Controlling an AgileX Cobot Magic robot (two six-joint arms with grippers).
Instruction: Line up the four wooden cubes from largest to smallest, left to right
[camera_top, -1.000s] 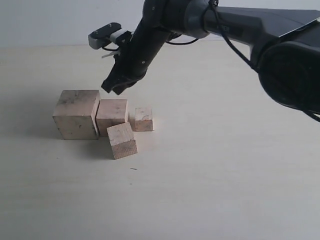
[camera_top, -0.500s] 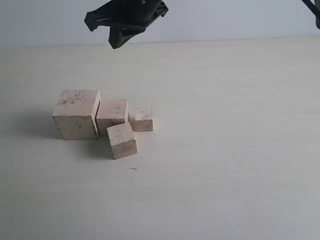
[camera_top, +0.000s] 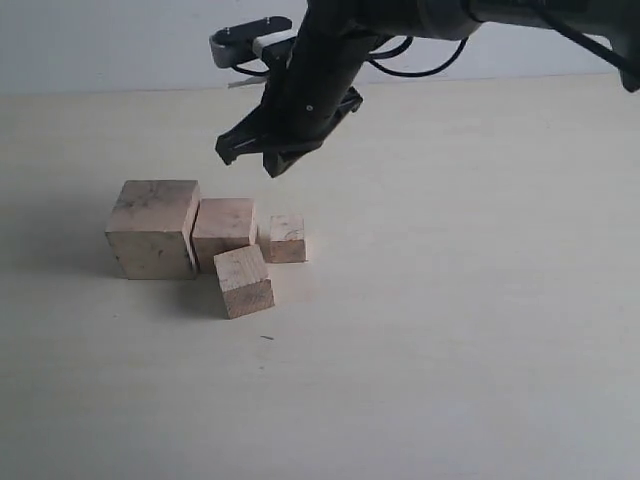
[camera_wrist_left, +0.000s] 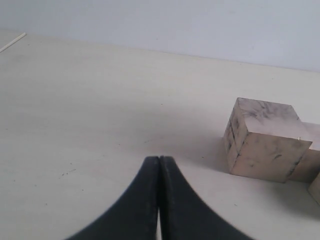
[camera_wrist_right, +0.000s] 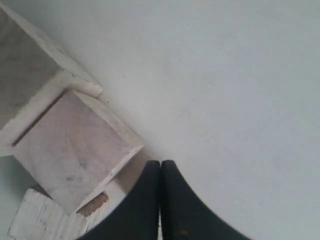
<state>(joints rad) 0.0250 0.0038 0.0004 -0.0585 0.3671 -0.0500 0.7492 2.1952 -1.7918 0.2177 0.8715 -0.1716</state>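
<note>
The four wooden cubes huddle beneath the hovering right gripper, fingers pressed together, empty; the left gripper is likewise pinched.

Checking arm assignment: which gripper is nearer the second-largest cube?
Right. The right gripper hangs close above the second-largest cube; the left gripper sits away to the left of the largest cube, outside the exterior view.

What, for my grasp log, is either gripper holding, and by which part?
Nothing. The right gripper is shut and empty in the air over the table; the left gripper is shut and empty, apart from the largest cube.
</note>
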